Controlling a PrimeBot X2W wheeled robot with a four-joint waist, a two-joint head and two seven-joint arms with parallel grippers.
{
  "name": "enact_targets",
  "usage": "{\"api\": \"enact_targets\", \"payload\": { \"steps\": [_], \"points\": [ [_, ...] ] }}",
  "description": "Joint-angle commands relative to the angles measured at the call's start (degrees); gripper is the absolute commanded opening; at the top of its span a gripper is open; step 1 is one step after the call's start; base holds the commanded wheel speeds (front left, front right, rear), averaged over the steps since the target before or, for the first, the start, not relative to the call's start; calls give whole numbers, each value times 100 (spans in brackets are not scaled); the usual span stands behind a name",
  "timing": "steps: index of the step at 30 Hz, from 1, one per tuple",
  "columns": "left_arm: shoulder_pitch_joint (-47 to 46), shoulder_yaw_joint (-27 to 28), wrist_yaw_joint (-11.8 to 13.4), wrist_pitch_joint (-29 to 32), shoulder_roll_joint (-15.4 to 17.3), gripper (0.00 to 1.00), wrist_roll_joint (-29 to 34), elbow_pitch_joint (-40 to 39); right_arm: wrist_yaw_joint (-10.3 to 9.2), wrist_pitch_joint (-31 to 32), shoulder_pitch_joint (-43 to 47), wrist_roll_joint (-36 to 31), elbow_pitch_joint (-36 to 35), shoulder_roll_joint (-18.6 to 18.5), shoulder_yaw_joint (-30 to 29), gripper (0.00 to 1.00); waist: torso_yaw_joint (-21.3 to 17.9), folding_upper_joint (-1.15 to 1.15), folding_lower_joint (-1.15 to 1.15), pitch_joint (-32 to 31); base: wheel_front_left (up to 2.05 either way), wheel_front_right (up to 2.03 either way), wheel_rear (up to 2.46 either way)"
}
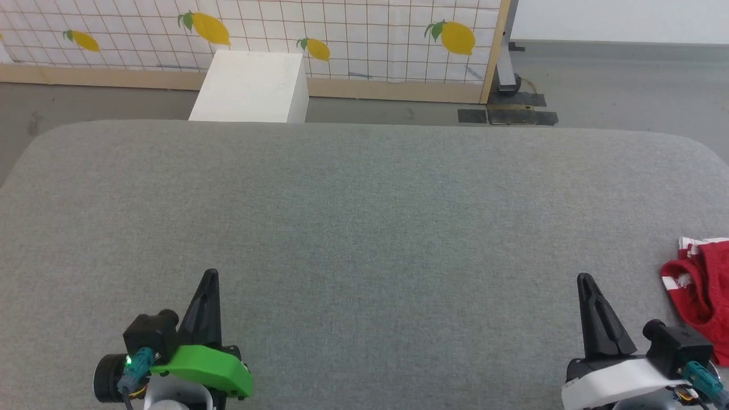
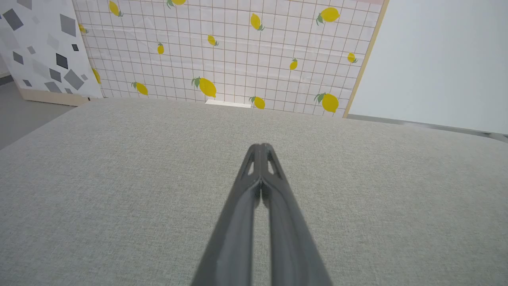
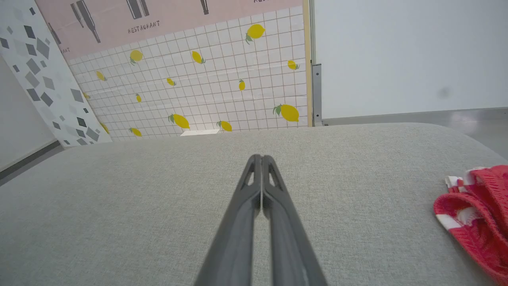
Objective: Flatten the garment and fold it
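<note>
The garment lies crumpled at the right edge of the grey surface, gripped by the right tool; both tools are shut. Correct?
Not gripped. The right wrist view shows the right tool shut on nothing, apart from the garment, which lies crumpled at the right edge of the grey surface. The left tool is shut too.

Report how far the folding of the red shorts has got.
Done: nothing; the garment lies bunched on the grey surface, right of the right gripper. In hand: nothing; left gripper and right gripper are shut and empty. Left: grasping, flattening, folding.
</note>
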Motion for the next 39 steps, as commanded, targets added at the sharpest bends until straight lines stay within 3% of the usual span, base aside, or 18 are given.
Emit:
{"api": "enact_targets", "payload": {
  "steps": [1, 39],
  "points": [
    [18, 5, 36, 35, -21, 0, 98, -42, -1, 36, -33, -51, -43, 0, 9, 0, -4, 5, 0, -2, 0, 0, 0],
    [74, 36, 172, 475, -92, 0, 445, -396, -3, 473, -141, -413, -248, 0, 54, 0, -101, 20, 0, -53, 0, 0, 0]
  ]
}}
